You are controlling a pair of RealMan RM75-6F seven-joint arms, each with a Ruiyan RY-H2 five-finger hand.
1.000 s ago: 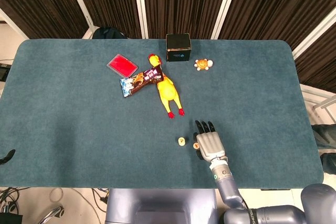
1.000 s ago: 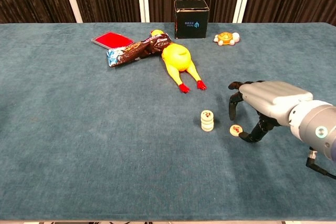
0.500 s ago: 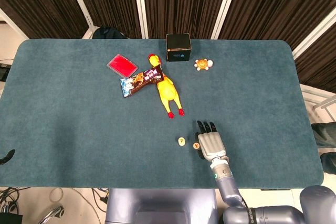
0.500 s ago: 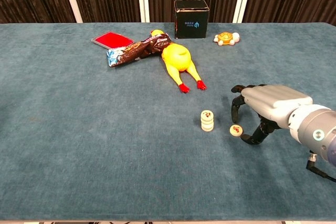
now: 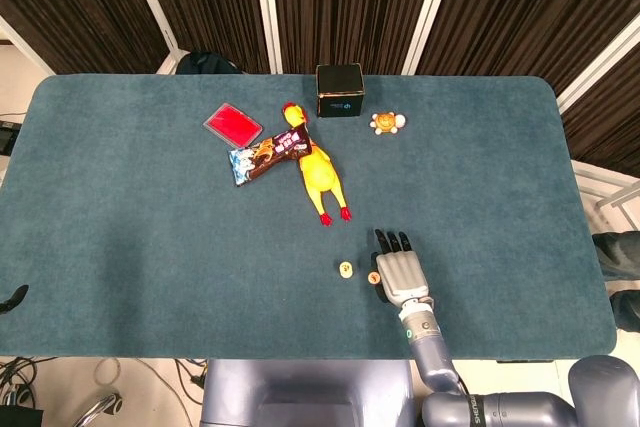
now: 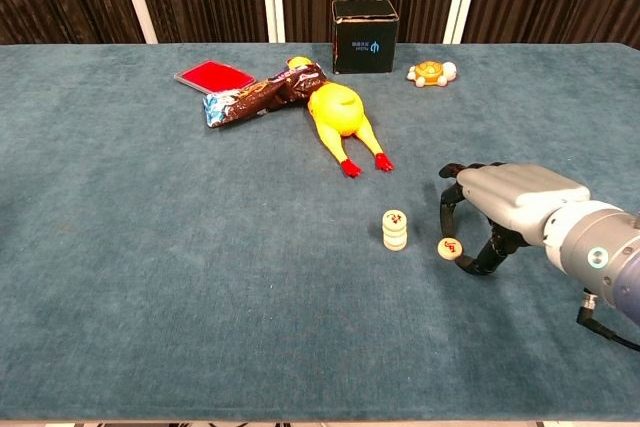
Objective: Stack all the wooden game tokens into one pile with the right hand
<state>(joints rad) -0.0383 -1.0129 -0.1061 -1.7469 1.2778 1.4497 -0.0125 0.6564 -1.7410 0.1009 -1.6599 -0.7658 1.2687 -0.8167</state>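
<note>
A short stack of round wooden tokens point(image 6: 395, 230) stands on the teal table, also seen as the stack point(image 5: 345, 270) in the head view. One loose token point(image 6: 450, 247) with a red mark lies just right of it, and it shows as the token point(image 5: 373, 278) from above. My right hand point(image 6: 505, 209) arches over this loose token, with fingers curled down on its far side and the thumb by its near right edge. The token still lies on the cloth. In the head view the right hand point(image 5: 398, 272) is seen from the back. Only a black fingertip of the left hand shows, at the left edge of that view.
Beyond the tokens lie a yellow rubber chicken point(image 6: 338, 112), a snack wrapper point(image 6: 255, 97) and a red flat case point(image 6: 212, 75). A black box point(image 6: 365, 36) and a small turtle toy point(image 6: 431, 73) sit at the far edge. The table's front edge point(image 5: 400, 357) is close behind my wrist.
My right hand has sunk a little and drawn its fingers closer around the loose token. The token and the stack have not moved.
</note>
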